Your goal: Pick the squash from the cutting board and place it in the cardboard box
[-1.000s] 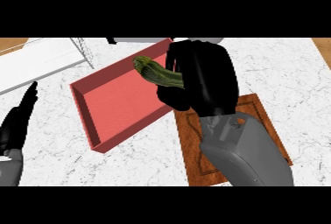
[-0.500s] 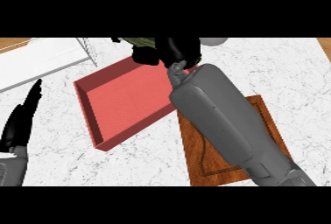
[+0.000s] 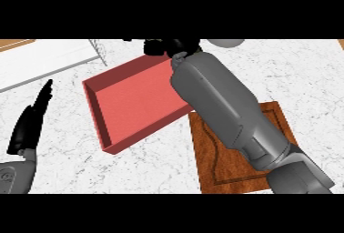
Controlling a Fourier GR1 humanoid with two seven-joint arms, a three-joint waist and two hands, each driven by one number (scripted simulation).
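Note:
My right hand (image 3: 169, 46) is at the view's top edge, past the far corner of the red shallow box (image 3: 134, 102), and is partly cut off there. Its grey forearm slants across the box's right side and the wooden cutting board (image 3: 209, 159). The squash shows nowhere in this view, and the visible part of the board is bare. My left hand (image 3: 30, 123) rests open at the left edge, fingers straight and pointing away, apart from the box.
A white raised surface (image 3: 47, 63) lies at the upper left, close to the box's far corner. A grey rounded object (image 3: 228, 42) sits at the top edge. White marble counter (image 3: 148, 168) surrounds the box and board.
My right arm has stretched farther away, from over the box's right end to beyond its far corner. The squash it was holding has passed out of view at the top. The left hand stayed still.

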